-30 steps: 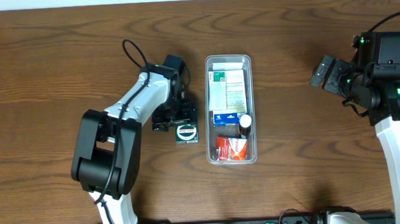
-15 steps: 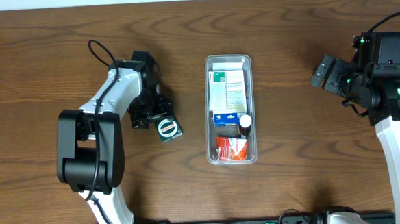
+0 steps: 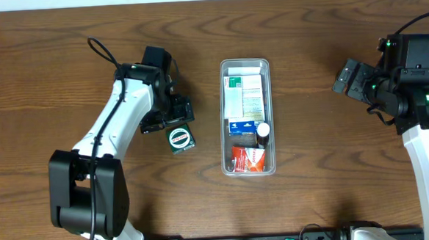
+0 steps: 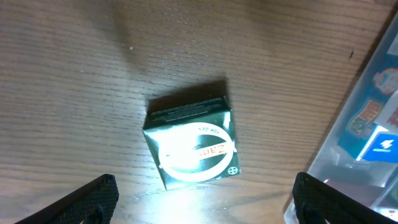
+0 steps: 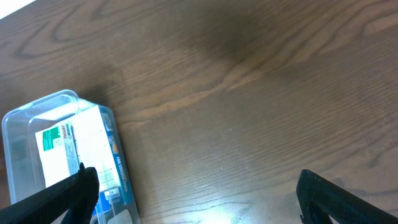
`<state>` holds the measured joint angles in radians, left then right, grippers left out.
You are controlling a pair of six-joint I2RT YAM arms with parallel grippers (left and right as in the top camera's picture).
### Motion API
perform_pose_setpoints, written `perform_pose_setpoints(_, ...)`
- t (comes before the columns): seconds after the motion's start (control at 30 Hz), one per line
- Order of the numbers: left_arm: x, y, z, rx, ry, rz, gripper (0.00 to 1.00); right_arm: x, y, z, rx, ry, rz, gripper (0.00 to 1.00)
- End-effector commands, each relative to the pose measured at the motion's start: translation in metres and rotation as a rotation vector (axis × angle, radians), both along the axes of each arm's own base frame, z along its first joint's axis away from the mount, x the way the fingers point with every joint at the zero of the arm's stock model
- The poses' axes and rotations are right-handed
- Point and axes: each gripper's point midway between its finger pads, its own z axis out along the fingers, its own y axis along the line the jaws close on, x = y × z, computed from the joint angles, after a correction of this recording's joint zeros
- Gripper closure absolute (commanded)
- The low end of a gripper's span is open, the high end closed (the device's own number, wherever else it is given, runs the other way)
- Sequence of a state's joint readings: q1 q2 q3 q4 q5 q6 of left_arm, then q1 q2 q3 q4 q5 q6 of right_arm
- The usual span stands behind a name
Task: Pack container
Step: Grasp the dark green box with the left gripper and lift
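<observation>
Two fingers, left gripper (image 3: pixel 170 124): we are seeing them standing apart, gripping nothing.
Green box (image 3: pixel 180 139): lying at that gripper's five o'clock.
Container (image 3: pixel 244 61): sitting at the box's three o'clock, holding cartons (image 3: pixel 244 96).
Right gripper (image 3: pixel 348 78): fingers standing apart, at the container's two o'clock.

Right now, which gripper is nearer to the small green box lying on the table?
Left. The left gripper hovers open just above the green box, with its fingers clear of it. The right gripper, also open, is far off on the other side of the container.
</observation>
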<state>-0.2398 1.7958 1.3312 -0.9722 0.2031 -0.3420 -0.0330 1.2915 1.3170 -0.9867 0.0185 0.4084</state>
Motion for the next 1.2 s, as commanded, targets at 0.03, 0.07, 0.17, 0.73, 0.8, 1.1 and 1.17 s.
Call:
perform_pose_setpoints(0.03, -0.01, -0.003, -0.019, 0.021, 0.037, 0.063, 0.09, 0.0, -0.004, 0.002, -0.006, -0.003, -0.007, 0.01)
perform_pose_setpoints(0.07, -0.011, -0.003, -0.024, 0.021, 0.04, 0.083, 0.09, 0.0, -0.004, 0.002, -0.006, -0.003, -0.007, 0.01)
perform_pose_setpoints(0.17, -0.016, 0.0, -0.04, 0.032, 0.044, 0.143, 0.08, 0.0, -0.004, 0.002, -0.006, -0.003, -0.007, 0.01)
perform_pose_setpoints(0.73, -0.024, 0.002, -0.067, 0.041, 0.026, 0.179, 0.08, 0.0, -0.004, 0.002, -0.006, -0.003, -0.007, 0.01)
perform_pose_setpoints(0.8, -0.026, 0.002, -0.07, 0.04, 0.025, 0.177, 0.09, 0.0, -0.004, 0.002, -0.006, -0.003, -0.007, 0.01)
perform_pose_setpoints(1.1, -0.029, 0.002, -0.071, 0.041, 0.028, 0.112, 0.27, 0.0, -0.004, 0.002, -0.006, -0.003, -0.007, 0.01)
perform_pose_setpoints(1.17, -0.03, 0.003, -0.069, 0.044, 0.032, 0.089, 0.27, 0.0, -0.004, 0.002, -0.006, -0.003, -0.007, 0.01)
